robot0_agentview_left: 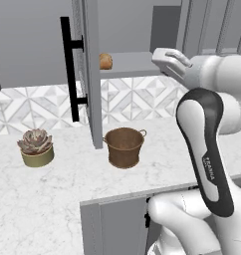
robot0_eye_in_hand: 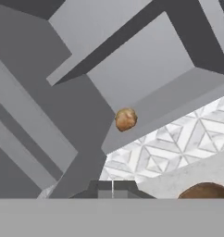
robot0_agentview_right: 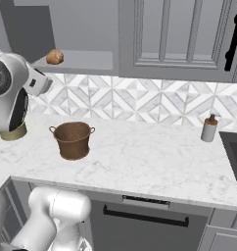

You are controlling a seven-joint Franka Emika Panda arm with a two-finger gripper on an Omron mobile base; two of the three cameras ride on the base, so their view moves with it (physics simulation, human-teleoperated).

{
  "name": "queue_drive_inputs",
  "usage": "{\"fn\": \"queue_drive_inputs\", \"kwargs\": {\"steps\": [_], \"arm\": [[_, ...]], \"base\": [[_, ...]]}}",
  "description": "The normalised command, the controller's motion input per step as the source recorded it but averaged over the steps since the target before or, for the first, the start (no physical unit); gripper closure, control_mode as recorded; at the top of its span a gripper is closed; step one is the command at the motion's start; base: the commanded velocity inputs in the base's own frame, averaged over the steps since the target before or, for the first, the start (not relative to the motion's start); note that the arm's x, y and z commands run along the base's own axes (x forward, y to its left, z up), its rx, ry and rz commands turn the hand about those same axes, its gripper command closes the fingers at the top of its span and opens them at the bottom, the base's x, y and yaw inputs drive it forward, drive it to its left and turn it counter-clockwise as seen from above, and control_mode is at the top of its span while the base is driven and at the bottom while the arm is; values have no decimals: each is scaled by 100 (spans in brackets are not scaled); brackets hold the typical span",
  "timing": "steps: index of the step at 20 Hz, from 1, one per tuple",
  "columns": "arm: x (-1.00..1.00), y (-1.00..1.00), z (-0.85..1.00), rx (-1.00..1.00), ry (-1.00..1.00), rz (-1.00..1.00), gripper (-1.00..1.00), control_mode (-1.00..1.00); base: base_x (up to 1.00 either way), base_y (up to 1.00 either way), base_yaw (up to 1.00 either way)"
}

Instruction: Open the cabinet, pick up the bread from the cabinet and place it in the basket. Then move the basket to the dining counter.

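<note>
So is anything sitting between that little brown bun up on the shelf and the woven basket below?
No: between the golden-brown bun and brown woven basket there's just diamond-tiled wall, per the right base view.

Clearance, as I see it from the remote station:
- cabinet (robot0_agentview_left: 127,30): door (robot0_agentview_left: 91,74) swung out edge-on, its handle (robot0_agentview_left: 68,69) on the left side; the opening to its right is free
- shelf (robot0_agentview_left: 135,63): the bread (robot0_agentview_left: 105,61) sits at its left end just behind the door; bare shelf to the right
- end effector (robot0_eye_in_hand: 112,187): fingers together, in front of the opening, nothing between it and the bread
- table (robot0_agentview_left: 58,194): basket (robot0_agentview_left: 124,147) below the shelf, open top unobstructed; succulent pot (robot0_agentview_left: 37,147) well to the left; soap bottle (robot0_agentview_right: 208,128) well to the right
</note>
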Motion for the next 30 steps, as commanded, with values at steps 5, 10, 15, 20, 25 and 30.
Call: {"fn": "queue_drive_inputs", "kwargs": {"steps": [5,10,15,20,25,30], "arm": [[0,0,9,-18,1,-5,100,-100],[21,-2,0,-24,2,-3,100,-100],[26,-28,0,-4,2,7,100,-100],[16,9,-15,7,-6,11,100,-100],[50,47,-5,-4,-1,-4,-100,-100],[56,12,0,-3,15,-4,-100,-100]], "base": [[0,0,0],[0,0,0],[0,0,0],[0,0,0],[0,0,0],[0,0,0]]}}
